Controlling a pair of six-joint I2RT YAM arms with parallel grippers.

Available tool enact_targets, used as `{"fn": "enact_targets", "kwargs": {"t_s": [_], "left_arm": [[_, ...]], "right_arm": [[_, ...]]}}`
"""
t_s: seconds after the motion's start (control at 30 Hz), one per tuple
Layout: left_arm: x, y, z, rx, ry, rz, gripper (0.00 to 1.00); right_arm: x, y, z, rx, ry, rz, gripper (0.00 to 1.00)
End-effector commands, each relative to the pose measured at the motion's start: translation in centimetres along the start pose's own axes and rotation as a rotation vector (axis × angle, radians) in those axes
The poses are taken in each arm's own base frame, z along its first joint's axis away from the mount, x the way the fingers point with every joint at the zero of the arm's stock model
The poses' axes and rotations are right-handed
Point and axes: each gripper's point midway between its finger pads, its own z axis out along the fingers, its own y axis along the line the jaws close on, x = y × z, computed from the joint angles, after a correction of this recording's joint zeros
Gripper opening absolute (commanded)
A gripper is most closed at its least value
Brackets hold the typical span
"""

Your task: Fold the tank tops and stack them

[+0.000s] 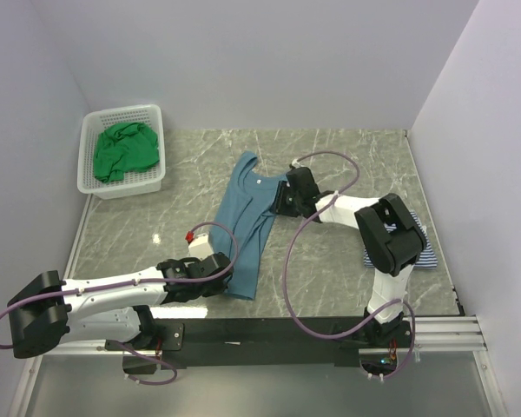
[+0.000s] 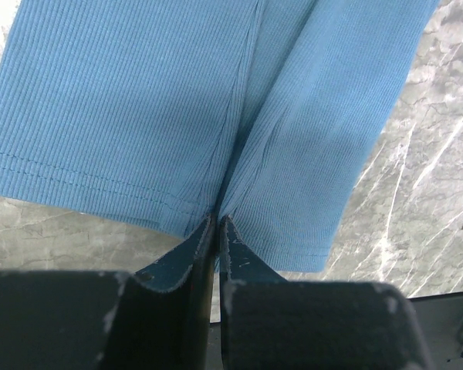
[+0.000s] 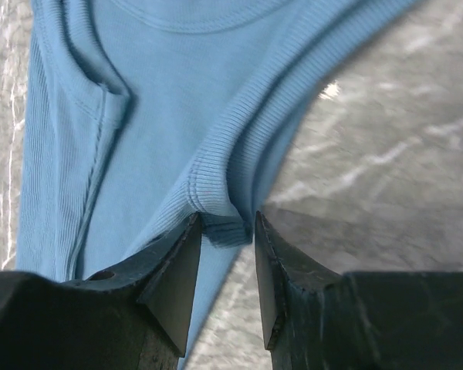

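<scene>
Pinching, left tool [image 2: 217,221]: bottom hem of teal tank top [image 1: 250,217]
Right tool [image 3: 225,223]: part open at its shoulder strap
Cloth: ribbed knit; laid long on bench [image 1: 347,156]; lengthwise crease

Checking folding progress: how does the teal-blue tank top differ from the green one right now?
The teal-blue tank top lies stretched long and narrow on the table; the green tank top sits crumpled in the white basket. The teal-blue one is pinched at the hem by the left gripper, with the right gripper part open at the strap; no gripper touches the green one. Both are plain, unstriped.
</scene>
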Motion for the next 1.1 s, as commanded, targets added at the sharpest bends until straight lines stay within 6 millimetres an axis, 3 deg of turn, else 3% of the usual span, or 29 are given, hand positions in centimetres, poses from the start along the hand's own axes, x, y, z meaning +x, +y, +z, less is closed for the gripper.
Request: {"fn": "enact_targets", "kwargs": {"t_s": [0.0,0.4,0.73,1.07], "left_arm": [[0.2,0.1,0.0,0.008,0.008,0.011,0.12],[0.2,0.1,0.1,0.004,0.010,0.014,0.11],[-0.1,0.3,-0.2,-0.002,-0.002,0.010,0.11],[-0.1,0.6,-0.1,-0.014,-0.005,0.009,0.11]], "right_arm": [[-3.0,1.1,-1.8,-0.087,-0.094,0.043,0.41],[-3.0,1.7,-1.3,-0.113,-0.068,0.043,0.34],[-4.2,2.6,-1.8,-0.121,-0.076,0.036,0.01],[-5.9,4.2,-1.2,-0.135,-0.084,0.007,0.00]]}}
